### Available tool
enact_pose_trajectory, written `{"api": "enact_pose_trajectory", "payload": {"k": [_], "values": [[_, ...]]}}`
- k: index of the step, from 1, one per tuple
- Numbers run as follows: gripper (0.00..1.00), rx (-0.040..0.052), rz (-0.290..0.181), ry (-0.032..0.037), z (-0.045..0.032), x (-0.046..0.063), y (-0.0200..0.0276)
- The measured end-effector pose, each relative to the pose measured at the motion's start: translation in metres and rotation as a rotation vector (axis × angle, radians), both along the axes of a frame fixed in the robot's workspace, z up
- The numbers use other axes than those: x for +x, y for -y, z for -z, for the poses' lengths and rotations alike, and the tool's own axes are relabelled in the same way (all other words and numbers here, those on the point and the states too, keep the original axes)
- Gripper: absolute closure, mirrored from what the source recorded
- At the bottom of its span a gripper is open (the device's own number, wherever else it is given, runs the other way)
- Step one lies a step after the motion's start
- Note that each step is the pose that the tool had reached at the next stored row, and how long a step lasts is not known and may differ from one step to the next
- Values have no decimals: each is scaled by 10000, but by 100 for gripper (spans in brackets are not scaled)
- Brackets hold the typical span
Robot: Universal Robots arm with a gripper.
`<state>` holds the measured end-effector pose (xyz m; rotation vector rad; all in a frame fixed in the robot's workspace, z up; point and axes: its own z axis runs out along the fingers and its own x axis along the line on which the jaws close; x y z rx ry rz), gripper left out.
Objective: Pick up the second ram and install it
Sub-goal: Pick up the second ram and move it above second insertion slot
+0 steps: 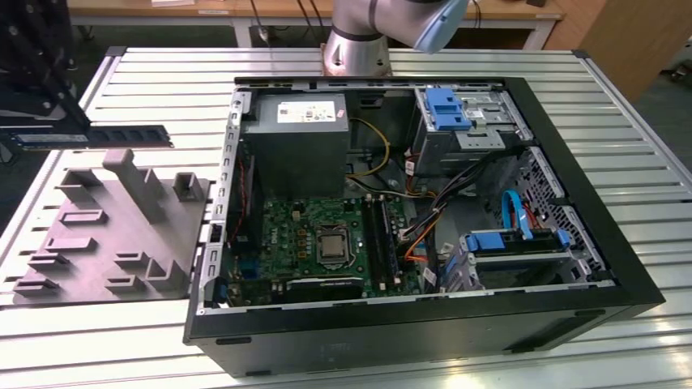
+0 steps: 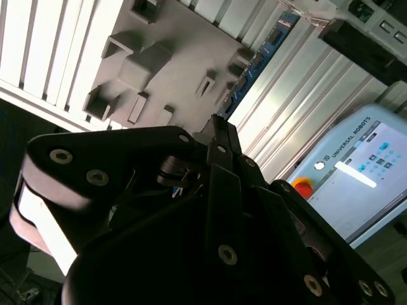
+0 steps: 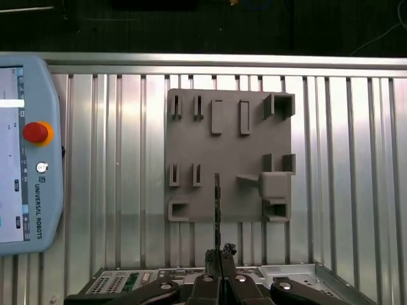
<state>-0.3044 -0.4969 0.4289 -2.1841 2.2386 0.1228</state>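
The gripper (image 3: 219,255) is pinching the second ram (image 1: 121,136) and holds it above the grey holder (image 1: 108,235) on the surface (image 1: 605,97). The picking up is done, but the ram is not yet in the green motherboard (image 1: 308,235).

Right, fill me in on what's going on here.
The arm's gripper is shut on the second ram and holds the stick over the grey fixture on the slatted table, to the exterior view's left of the open computer case. The stick is not yet at the motherboard.
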Motion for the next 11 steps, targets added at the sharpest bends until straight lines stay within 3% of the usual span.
{"api": "enact_pose_trajectory", "payload": {"k": [11], "values": [[89, 2, -1, 1, 7, 381, 2]]}}
